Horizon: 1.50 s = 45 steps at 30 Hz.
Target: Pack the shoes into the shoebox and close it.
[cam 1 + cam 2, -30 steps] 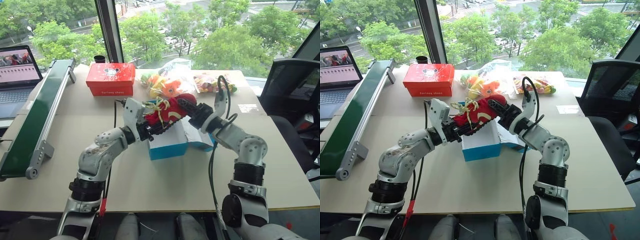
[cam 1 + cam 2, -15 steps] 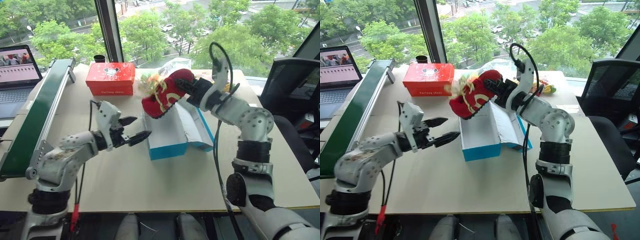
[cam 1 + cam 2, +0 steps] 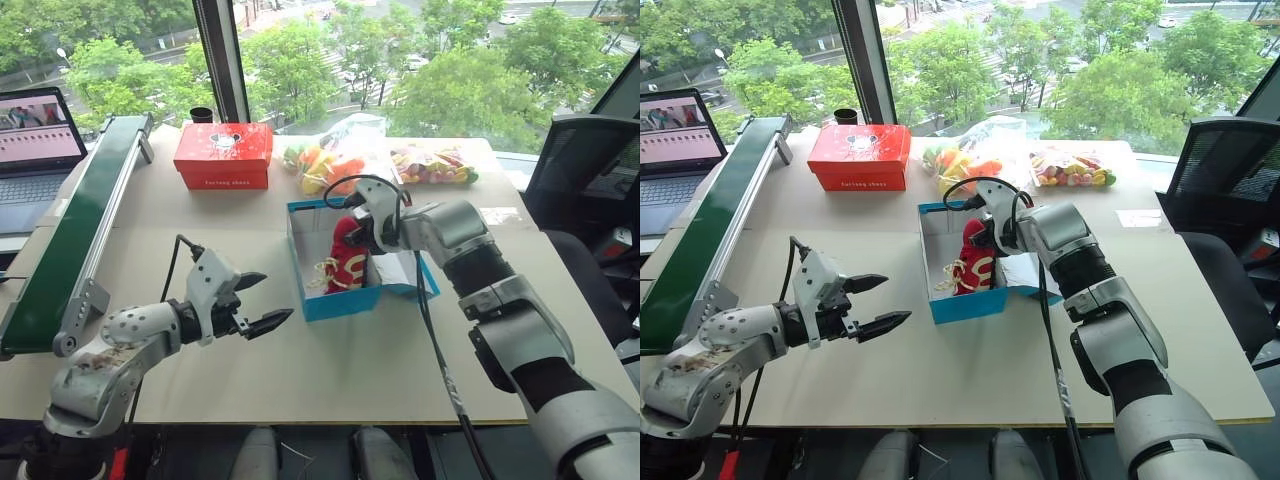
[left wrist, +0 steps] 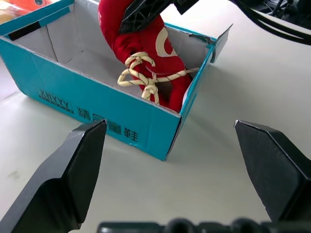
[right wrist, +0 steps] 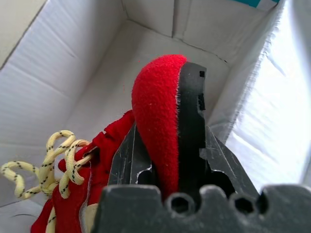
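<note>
- Right wrist view: right hand is clamping the toe end of a red shoe, fingers pinching sole on one side and fuzzy upper on the other; heel is pointing away from the hand, down into the shoebox.
- Head views: shoe is standing tilted inside the blue shoebox, heel and laces near the box floor; can't tell if it's resting there or hanging in the grip.
- Left hand is hovering over the worktop, fingers spread wide, holding nothing; box is just ahead of its fingertips, not touching.
- Lid flap is lying open on the box's far side from the left hand, under the right forearm.
- Handling, my read: shoe looks light and soft w/ fabric upper but stiff sole, so heel/sole edge is the firm place to grip. Loose laces could snag on the box rim.
- Box looks like thin, light card; prob slides if nudged, so bracing a side wall before closing seems wise.
- Only one shoe is showing.
- Red box and snack bags are sitting well beyond both hands.
</note>
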Each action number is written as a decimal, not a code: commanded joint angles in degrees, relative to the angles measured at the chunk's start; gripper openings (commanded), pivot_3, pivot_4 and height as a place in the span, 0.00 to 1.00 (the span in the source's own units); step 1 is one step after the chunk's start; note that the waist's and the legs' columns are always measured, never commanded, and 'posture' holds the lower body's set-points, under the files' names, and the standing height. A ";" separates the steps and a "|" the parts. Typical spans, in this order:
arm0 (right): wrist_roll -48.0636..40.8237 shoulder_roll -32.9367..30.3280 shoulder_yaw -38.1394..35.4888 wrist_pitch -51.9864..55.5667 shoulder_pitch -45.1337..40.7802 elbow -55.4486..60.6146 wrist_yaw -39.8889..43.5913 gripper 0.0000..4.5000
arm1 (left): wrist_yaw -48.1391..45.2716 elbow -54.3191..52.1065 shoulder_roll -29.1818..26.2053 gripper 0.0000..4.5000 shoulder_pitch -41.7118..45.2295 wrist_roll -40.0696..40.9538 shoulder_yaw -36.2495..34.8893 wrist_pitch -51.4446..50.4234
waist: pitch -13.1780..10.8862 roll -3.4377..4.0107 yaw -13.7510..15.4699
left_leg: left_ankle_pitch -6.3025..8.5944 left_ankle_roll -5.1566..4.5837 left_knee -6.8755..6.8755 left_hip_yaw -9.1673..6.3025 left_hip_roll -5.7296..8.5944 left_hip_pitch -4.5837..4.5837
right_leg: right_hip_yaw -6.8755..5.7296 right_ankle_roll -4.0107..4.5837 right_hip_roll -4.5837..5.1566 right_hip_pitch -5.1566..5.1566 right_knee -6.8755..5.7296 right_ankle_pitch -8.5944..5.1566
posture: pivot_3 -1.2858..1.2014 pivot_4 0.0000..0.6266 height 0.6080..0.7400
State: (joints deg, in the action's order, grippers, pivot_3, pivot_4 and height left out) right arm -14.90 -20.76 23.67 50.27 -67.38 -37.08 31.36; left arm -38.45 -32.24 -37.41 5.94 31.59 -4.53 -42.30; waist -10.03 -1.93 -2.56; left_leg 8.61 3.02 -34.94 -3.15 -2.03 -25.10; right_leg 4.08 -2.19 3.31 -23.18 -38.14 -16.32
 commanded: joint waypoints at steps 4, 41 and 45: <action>10.14 2.22 1.61 -11.76 -3.80 -9.88 2.73 0.11 | 3.97 -6.94 1.59 1.00 -4.32 0.18 -0.02 0.17 | 0.00 0.00 -0.07 | 0.00 0.00 -0.01 -0.02 -0.01 0.03 | -0.01 0.01 -0.01 0.01 -0.06 0.01 | 0.52 0.24 0.99; -13.36 9.87 -17.06 -7.46 22.93 40.42 16.99 0.99 | 26.84 27.57 1.52 1.00 6.45 -14.16 -22.99 11.16 | 0.01 -0.01 -0.09 | 0.00 0.01 -0.04 -0.08 -0.04 0.13 | -0.08 0.04 -0.03 0.04 -0.26 0.02 | 0.52 0.24 0.99; -11.95 9.45 -14.48 -10.28 24.96 41.03 18.41 0.99 | 27.03 33.36 0.49 1.00 8.52 -15.27 -23.76 14.06 | 0.02 -0.03 0.23 | 0.00 0.01 -0.05 -0.09 -0.01 0.11 | -0.10 0.03 0.00 0.04 -0.26 0.02 | 0.52 0.24 0.99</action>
State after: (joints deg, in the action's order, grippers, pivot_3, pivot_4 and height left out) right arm -27.06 -11.00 8.56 42.86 -42.43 1.21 48.61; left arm -11.75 -0.44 -35.35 12.72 17.53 -26.44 -31.02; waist -10.01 -1.96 -2.33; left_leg 8.61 3.04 -35.00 -3.24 -2.04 -24.99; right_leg 3.98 -2.15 3.32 -23.14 -38.40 -16.30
